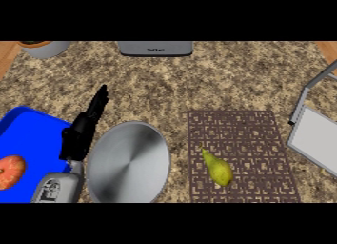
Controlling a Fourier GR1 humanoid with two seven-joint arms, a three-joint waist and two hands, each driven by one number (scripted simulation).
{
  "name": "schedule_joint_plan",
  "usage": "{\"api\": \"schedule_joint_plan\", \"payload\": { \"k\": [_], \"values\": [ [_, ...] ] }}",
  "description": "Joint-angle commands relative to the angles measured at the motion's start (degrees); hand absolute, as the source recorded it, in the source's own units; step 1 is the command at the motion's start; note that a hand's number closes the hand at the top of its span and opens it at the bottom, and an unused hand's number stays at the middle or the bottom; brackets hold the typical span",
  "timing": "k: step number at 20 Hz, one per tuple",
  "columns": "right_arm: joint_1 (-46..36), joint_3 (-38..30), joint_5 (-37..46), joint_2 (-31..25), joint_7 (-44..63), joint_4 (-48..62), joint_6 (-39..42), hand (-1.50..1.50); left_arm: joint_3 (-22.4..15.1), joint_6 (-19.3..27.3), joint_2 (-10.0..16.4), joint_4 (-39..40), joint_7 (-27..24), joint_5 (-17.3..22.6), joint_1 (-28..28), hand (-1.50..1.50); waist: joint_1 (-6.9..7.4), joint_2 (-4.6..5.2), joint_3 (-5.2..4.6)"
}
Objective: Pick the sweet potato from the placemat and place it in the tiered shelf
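One hand alone shows in the head view: the left hand, at the left part of the counter. It sits above the right edge of a blue tray, its fingers straight and pressed together, pointing at the far edge and holding nothing. It looks to be at rest. The right hand is out of view.

What the task calls a sweet potato appears as a yellow-green fruit, pear-shaped. It lies on the brown placemat close to the mat's left edge and toward its near edge. Its thin tip points to the far left and its thick end lies nearer. A round metal plate sits just beside the mat's left edge. The tiered shelf stands at the counter's right edge, just beside the mat. An orange fruit rests on the tray.

The pick has not begun, I judge. A good grasp probably comes down from above, with the fingers closing across the thick belly, not the tapering tip, and keeping off the plate. The carry should then rise enough to clear the shelf's frame before moving rightward.
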Motion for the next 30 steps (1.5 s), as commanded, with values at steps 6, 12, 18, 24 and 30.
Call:
{"api": "schedule_joint_plan", "payload": {
  "k": [6, 12, 18, 24, 30],
  "values": [
    [-1.7, -5.4, -8.2, 0.6, -1.0, 5.8, -20.4, 1.50, 0.7, -0.5, 0.5, 0.7, 0.7, 0.3, -1.9, 0.00, 0.29, 0.13, 0.11],
    [2.8, -8.9, -17.4, -2.8, -6.9, 9.8, -27.4, 1.50, 1.0, -0.3, -0.2, 3.0, -2.1, 0.4, -0.8, 0.00, -0.09, -0.02, 0.00],
    [5.3, -12.8, -25.0, -8.8, -10.0, 12.2, -27.7, 1.50, 2.4, -2.1, 1.7, 2.7, -3.6, 1.4, 0.9, 0.00, -0.17, -0.05, -0.02],
    [12.1, -14.0, -10.6, -7.1, 0.0, 13.0, -27.9, -1.50, 1.2, 0.2, 0.1, 1.4, -1.0, -0.3, -0.3, 0.00, -0.42, -0.01, -0.03],
    [10.7, -13.7, -14.0, -7.3, 3.9, 8.7, -27.0, -1.50, -0.8, 1.6, -2.0, 2.4, -0.3, -2.0, -1.0, 0.00, -0.26, -0.06, -0.02]
  ]
}}
